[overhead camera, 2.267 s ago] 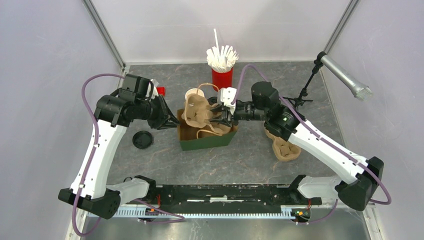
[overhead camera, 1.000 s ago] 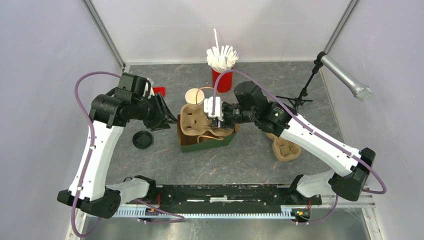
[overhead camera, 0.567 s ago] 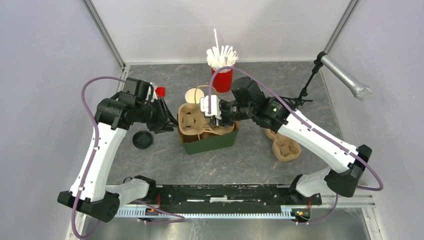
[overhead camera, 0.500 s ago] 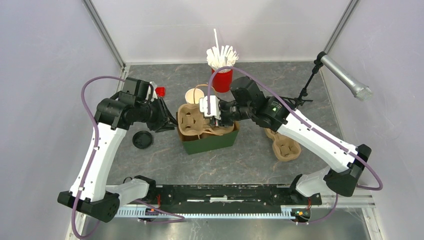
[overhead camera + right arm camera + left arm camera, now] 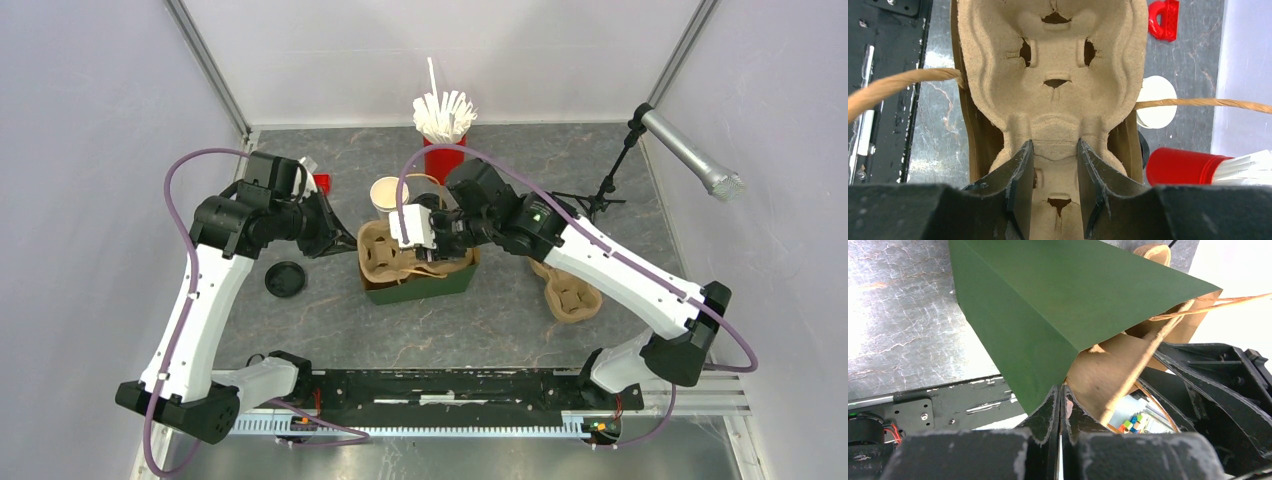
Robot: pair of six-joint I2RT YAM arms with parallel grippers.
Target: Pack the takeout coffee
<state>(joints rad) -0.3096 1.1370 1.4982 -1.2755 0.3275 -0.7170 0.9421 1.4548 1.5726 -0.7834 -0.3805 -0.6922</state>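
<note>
No takeout coffee can be made out with certainty in any view, so its place cannot be told. Between the part-open jaws of the right gripper (image 5: 1054, 165) the narrow waist of a pulp cup carrier (image 5: 1053, 60) is clamped, and the carrier stretches ahead of them into the mouth of a green paper bag (image 5: 1048, 300). The bag's corner edge is pinched by the fully closed jaws of the left gripper (image 5: 1060, 397).
</note>
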